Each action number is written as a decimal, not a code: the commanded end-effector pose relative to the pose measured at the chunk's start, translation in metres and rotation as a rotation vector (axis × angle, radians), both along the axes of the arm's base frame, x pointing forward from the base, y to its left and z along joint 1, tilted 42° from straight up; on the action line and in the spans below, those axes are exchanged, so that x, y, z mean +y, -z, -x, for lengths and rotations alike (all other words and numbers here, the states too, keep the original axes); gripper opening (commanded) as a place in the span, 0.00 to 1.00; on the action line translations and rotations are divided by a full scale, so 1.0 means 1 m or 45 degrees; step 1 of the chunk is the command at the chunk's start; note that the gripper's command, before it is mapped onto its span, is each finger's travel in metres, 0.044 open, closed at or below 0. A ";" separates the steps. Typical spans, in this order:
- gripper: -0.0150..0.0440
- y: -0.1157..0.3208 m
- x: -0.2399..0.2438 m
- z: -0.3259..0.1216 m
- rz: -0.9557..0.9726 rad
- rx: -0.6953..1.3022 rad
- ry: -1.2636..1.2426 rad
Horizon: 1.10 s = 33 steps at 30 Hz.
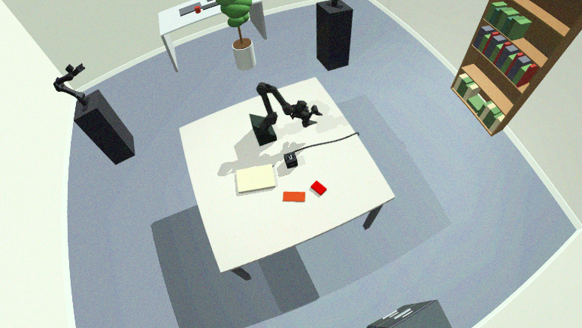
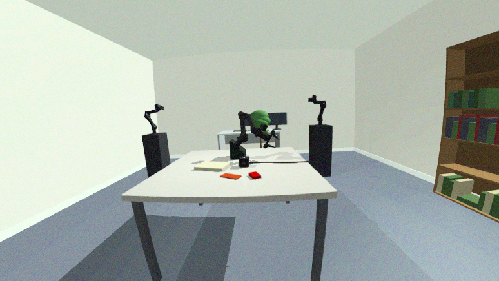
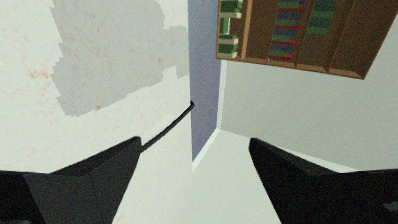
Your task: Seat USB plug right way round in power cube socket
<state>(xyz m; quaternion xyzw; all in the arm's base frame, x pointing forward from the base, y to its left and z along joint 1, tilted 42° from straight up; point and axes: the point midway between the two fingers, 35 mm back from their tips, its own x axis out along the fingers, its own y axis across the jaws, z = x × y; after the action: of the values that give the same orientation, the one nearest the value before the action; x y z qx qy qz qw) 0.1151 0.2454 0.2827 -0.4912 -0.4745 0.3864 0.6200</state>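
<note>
Power cube and USB plug on the desk

The small black power cube [image 1: 290,159] sits upright near the middle of the white desk [image 1: 325,211], its black cable [image 1: 325,142] running off to the desk's edge; the USB plug [image 1: 290,156] stands in its top socket, too small to judge orientation.

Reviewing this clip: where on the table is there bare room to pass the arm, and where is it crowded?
Bare: the near half of the table, below the orange card and red block. Crowded: mid-table, where the notepad, power cube and cable cluster. The open gripper hangs beyond the cable.
</note>
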 end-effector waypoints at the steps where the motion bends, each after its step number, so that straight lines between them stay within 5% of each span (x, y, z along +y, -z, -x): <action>1: 0.98 0.001 0.000 -0.002 0.006 0.027 0.002; 9: 1.00 0.060 -0.011 -0.091 0.063 1.288 0.236; 16: 1.00 0.119 -0.066 -0.154 -0.335 2.539 0.708; 26: 1.00 0.173 -0.160 -0.178 -1.633 3.841 1.432; 33: 1.00 0.186 -0.215 -0.171 -3.065 4.185 1.870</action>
<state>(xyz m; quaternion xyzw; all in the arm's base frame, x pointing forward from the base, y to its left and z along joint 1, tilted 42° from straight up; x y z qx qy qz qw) 0.2879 0.0860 0.1033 -0.4750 -0.6324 0.0126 -0.6117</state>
